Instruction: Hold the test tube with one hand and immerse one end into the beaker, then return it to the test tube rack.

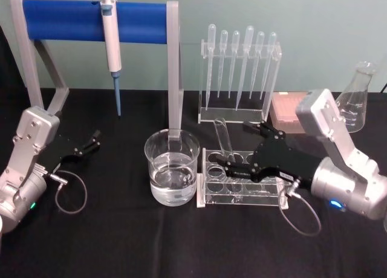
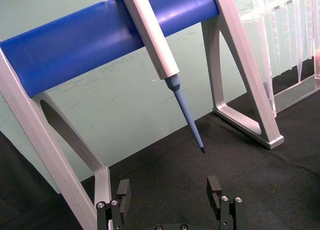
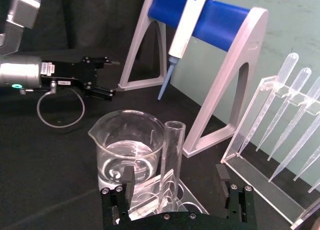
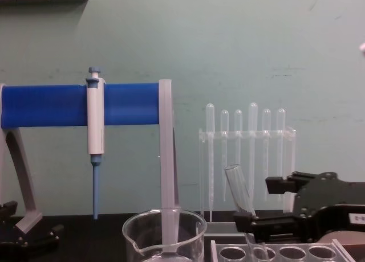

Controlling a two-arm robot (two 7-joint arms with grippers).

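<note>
Over the rack [image 1: 266, 196], at the end nearest the beaker [image 1: 172, 166], my right claw [image 1: 230, 144] is spread wide with one finger on each side of the test tube [image 1: 225, 136]. In the right wrist view both fingers [image 3: 129, 176] stand clear of the glass, so I am around it and not pinching it. The tube stands in a rack hole, tilted, with its open rim leaning toward 11 o'clock. The beaker stands just beside the rack at its 9 o'clock, holding clear liquid in its lower part. My left claw [image 1: 86, 144] is parked well off at 9 o'clock, also spread and holding nothing.

By my reading, no step of the job shows as done. The tube sits in its rack and I cannot tell whether its end is wet. Still ahead are pressing my fingers onto the glass, lifting it out, carrying it toward 9 o'clock, lowering its rounded end into the liquid, and setting it back in a hole.
</note>
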